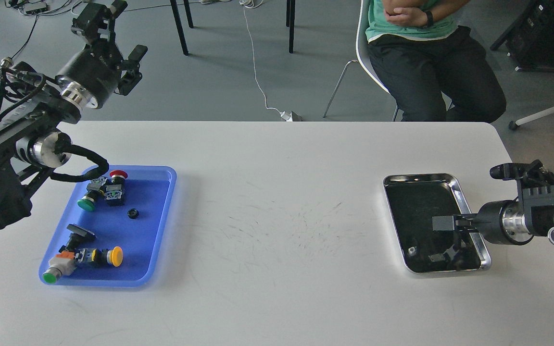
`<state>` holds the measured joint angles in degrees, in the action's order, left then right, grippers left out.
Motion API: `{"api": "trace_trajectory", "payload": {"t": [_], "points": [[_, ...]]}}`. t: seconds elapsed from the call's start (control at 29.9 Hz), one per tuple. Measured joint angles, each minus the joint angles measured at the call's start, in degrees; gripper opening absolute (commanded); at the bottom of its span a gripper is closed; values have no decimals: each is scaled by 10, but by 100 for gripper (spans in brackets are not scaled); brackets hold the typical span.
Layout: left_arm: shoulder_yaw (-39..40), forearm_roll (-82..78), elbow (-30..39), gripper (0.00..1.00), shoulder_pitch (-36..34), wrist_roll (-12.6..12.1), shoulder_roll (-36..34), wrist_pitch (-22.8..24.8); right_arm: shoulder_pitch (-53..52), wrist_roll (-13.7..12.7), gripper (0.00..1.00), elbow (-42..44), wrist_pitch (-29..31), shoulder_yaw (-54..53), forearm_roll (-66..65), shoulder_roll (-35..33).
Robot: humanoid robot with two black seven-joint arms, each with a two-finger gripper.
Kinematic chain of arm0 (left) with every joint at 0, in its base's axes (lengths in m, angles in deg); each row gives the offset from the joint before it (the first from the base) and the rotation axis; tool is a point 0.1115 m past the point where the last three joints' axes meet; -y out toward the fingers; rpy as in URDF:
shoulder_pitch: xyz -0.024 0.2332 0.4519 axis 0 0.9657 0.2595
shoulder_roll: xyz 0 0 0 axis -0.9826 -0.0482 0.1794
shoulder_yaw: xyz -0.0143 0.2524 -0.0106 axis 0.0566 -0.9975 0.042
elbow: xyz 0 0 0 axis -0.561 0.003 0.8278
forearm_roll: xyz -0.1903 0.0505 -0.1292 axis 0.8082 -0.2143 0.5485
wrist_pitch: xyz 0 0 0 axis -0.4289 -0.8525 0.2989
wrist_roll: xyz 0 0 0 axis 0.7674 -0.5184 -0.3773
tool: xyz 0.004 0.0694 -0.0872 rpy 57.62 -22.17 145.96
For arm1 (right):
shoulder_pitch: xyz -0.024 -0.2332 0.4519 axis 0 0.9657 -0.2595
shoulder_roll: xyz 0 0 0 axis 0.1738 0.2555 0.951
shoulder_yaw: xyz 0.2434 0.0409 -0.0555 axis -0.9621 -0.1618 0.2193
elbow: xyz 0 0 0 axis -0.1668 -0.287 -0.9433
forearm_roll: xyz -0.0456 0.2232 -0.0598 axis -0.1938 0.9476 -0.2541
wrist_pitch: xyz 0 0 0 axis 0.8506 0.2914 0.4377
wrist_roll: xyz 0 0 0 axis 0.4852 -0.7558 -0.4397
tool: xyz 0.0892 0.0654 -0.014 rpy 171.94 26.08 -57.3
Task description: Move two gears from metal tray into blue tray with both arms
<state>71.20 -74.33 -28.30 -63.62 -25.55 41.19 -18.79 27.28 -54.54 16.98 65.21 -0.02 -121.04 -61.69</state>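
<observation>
Head view: one gear [133, 213] already in blue tray [161, 250] at 9 o'clock, second gear [412, 250] low in metal tray [450, 179] at 3 o'clock; right gripper [443, 223] finger gap unreadable, should descend toward 7 o'clock; left gripper [113, 45] raised, fingers apart.

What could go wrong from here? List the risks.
1. The right gripper sits low over the metal tray, whose dark reflective inside hides any small gear; it may grasp a reflection or nudge the tray.
2. One gear already lies in the blue tray among push-button switches; another drop could land on them and roll off.
3. The raised left gripper must descend past those switches.
</observation>
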Motion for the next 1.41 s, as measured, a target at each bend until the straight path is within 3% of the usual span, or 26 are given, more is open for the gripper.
{"api": "trace_trajectory", "payload": {"t": [0.33, 0.6, 1.0, 1.07, 1.24, 1.41], "points": [[2, 0, 0, 98, 0, 0, -1, 0, -21, -4, 65, 19, 2, 32, 0, 22], [2, 0, 0, 98, 0, 0, -1, 0, -65, -3, 44, 23, 12, 79, 2, 27], [2, 0, 2, 98, -1, -1, -2, 0, -80, 0, 39, 26, 31, 99, 2, 36], [2, 0, 2, 98, -1, -1, -2, 0, -80, 0, 32, 29, 31, 104, 2, 39], [2, 0, 2, 98, -1, -1, -2, 0, -80, 2, 4, 35, 38, 108, 2, 47], [3, 0, 3, 98, 0, -1, -11, 0, -82, 4, 2, 45, 43, 109, 2, 52]]}}
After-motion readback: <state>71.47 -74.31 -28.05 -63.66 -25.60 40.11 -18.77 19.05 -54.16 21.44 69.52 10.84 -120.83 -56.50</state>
